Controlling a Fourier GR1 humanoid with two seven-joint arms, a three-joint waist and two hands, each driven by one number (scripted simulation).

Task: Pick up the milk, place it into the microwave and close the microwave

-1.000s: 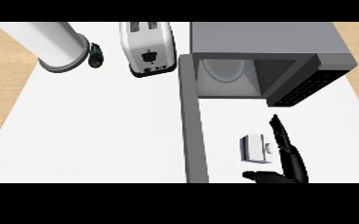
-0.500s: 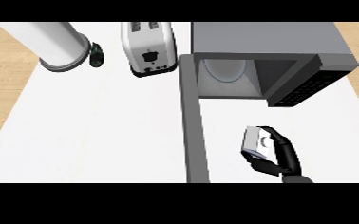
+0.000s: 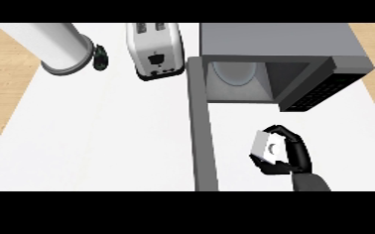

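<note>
Toward the near right part of the white counter top [image 3: 110,129], my black right hand [image 3: 291,153] has its fingers and thumb curled round the small white milk carton [image 3: 262,146], which sits tilted in my grasp. Whether the carton still touches the counter I cannot tell. It lies on the near side of the grey box-shaped microwave [image 3: 278,39], well short of its opening and a little to the right of the opening's middle.

The microwave stands at the far right of the counter with its cavity exposed, and a pale round turntable plate [image 3: 233,73] shows on the cavity floor. The dark control panel [image 3: 322,91] angles away at the cavity's right side. The long grey microwave door [image 3: 203,129] is swung wide, running from the microwave's left front corner down toward the counter's near edge, just left of my hand and the carton.

A silver two-slot toaster with a black base [image 3: 155,49] stands near the far edge, just left of the microwave. My left white forearm [image 3: 58,47] shows at the far left corner, and only a small dark part of my left hand [image 3: 100,58] is visible beside it, so I cannot tell how that one is held.
</note>
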